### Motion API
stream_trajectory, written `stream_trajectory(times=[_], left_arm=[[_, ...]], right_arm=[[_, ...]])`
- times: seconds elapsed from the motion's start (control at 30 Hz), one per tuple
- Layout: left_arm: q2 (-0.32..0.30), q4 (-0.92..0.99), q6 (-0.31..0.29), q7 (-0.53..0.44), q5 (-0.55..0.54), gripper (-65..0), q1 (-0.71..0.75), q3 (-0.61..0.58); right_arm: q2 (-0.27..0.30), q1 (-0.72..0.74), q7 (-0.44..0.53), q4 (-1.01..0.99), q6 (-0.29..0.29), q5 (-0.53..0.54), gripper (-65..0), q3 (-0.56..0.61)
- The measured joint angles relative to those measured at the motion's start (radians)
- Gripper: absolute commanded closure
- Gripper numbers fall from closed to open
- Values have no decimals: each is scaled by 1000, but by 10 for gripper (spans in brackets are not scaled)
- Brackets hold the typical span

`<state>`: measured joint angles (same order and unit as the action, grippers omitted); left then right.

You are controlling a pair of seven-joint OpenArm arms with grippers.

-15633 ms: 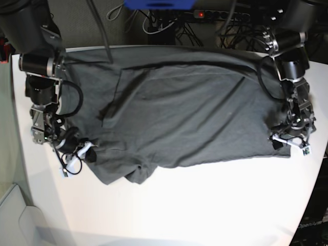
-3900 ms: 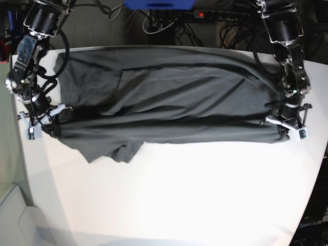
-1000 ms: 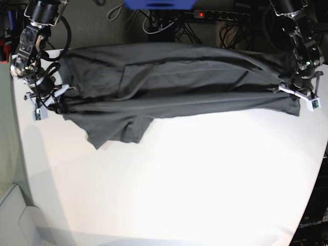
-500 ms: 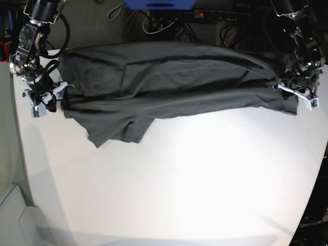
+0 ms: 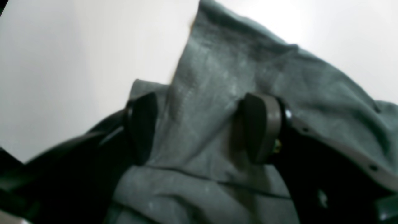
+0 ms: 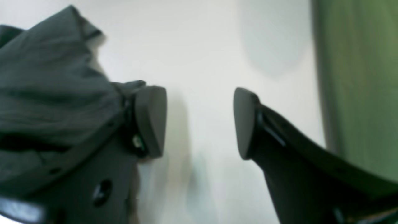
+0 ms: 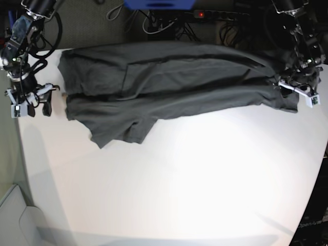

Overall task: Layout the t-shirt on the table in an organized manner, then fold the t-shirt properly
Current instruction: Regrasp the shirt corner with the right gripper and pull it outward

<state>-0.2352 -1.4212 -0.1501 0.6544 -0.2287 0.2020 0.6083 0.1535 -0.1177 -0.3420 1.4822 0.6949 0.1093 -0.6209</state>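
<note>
Layout partly done, folding not begun. Right gripper wide apart, holding nothing, t-shirt just beside one finger. Left gripper parted with cloth bunched between fingers; grip unclear. Beyond, shirt rumpled across table.

behind the far edge, a dark floor holds tangled cables, a power strip with red light.

Left wrist view blurred; left gripper bases cut by bottom edge; t-shirt runs off right and bottom edges. Base view: t-shirt's far hem merges with dark clutter; collar and label indistinguishable. Right wrist view soft; right gripper arm cropped.
</note>
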Motion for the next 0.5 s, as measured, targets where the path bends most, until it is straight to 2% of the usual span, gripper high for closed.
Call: stream_trajectory(times=[0.1,0.27,0.5], left_arm=[[0,0,0,0,0,-428,0,0],[0,0,0,0,0,-428,0,0],[0,0,0,1,0,-428,0,0]], right_arm=[[-11,18,-18,0,0,-1,-352,31],[-14,110,-239,0,3,-1,-352,140],[-32,233,-366,-2,-2,-1,-352,259]])
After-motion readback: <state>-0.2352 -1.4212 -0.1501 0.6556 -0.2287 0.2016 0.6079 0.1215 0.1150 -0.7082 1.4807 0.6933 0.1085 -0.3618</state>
